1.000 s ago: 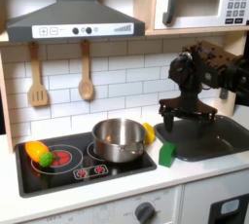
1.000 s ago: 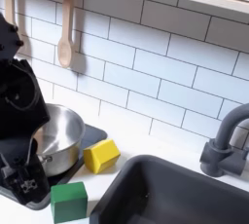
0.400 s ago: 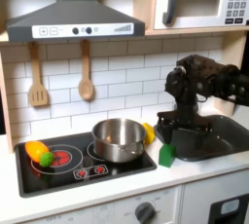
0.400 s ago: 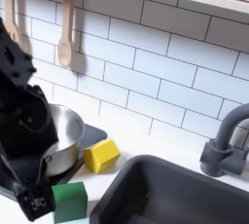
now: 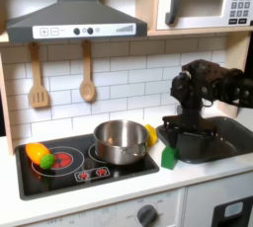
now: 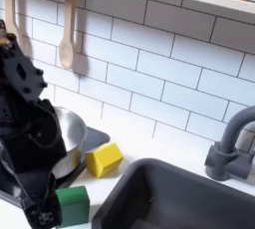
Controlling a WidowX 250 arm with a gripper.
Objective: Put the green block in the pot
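Beside the pot (image 5: 120,140), the gripper (image 5: 176,138) hovers over the green block (image 5: 169,157); jaws' state unclear.

green block (image 5: 170,157) beside sink, pot (image 5: 121,141) on stove, end effector (image 5: 176,137) above block

Green block (image 6: 73,205): partly covered by the arm, lower left of the second exterior view. Pot (image 6: 62,143): half hidden likewise. Fingers: opening not discernible in both exterior views.
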